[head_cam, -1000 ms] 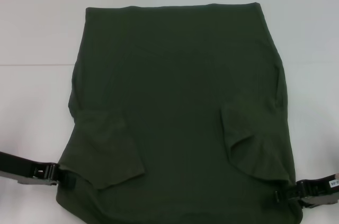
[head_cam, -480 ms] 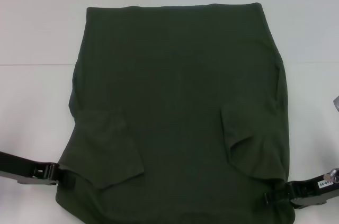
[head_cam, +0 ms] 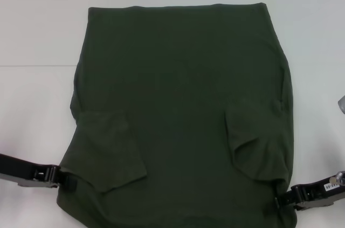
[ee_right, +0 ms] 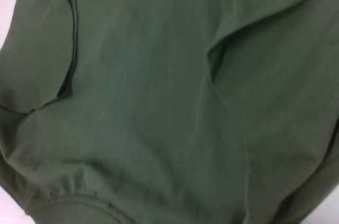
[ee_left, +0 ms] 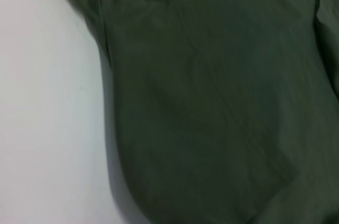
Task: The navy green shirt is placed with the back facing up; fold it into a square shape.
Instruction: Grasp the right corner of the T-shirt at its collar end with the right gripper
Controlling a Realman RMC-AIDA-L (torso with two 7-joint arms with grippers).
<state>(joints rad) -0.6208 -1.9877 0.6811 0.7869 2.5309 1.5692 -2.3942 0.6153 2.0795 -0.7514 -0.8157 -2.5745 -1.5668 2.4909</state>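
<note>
The navy green shirt [head_cam: 183, 109] lies flat on the white table, plain side up, with both short sleeves folded inward over the body near my side. No lettering shows. My left gripper [head_cam: 69, 180] is at the shirt's near left edge, low against the cloth. My right gripper [head_cam: 281, 201] is at the shirt's near right edge, by the folded right sleeve [head_cam: 257, 147]. The left wrist view shows much of the shirt and some table. The right wrist view is filled by the shirt's folds [ee_right: 159, 102].
The white table [head_cam: 38, 34] surrounds the shirt on the left, right and far sides. A small grey object [head_cam: 341, 104] shows at the right edge of the head view.
My right gripper has shifted a little inward along the shirt's near right edge. The left gripper has stayed in place, and the shirt's near right edge has moved a little inward.
</note>
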